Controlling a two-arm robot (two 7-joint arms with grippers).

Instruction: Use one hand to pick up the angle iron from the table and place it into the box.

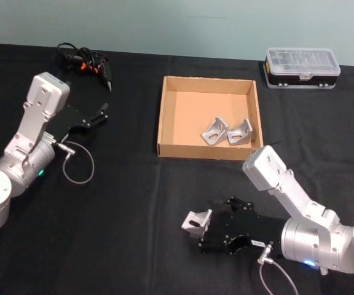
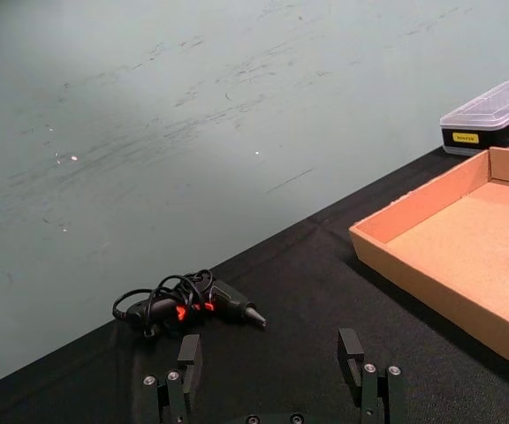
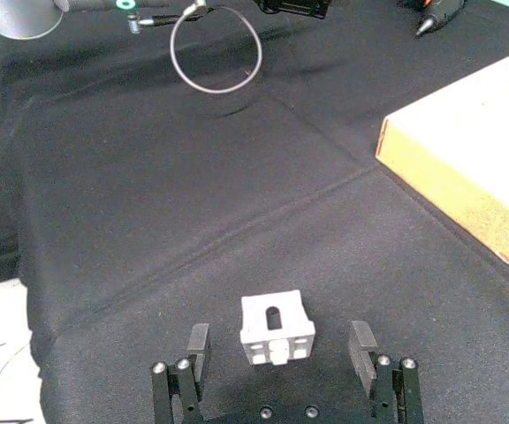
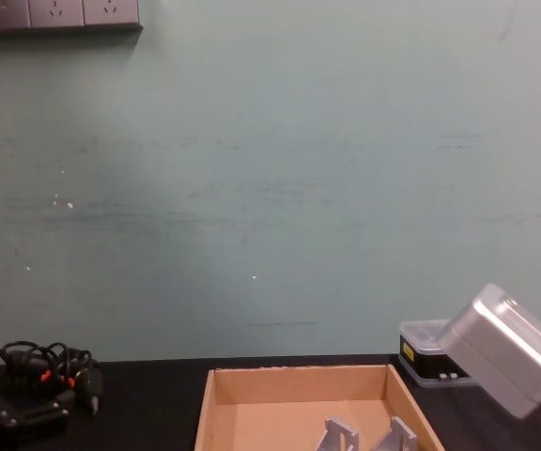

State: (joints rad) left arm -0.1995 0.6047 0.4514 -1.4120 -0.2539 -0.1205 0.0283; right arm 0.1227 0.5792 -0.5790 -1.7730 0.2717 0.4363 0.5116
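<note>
Right black claw [image 3: 279, 343], spread wide, straddles a silver angle iron [image 3: 277, 325] on the black counter [image 1: 134, 203], brown cardboard box [image 1: 206, 151] beyond it, left black claw [image 2: 270, 352] parked open.

Boxy silver arms [image 1: 32, 129], black tools [image 1: 203, 228]

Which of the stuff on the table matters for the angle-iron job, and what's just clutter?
Job: angle iron on the table, sitting ungripped inside the open right gripper; box, with two angle irons already in it.
Clutter: clear-lidded plastic case beyond the box's far right corner; cable tangle far left; left gripper, open, idle near it.
</note>
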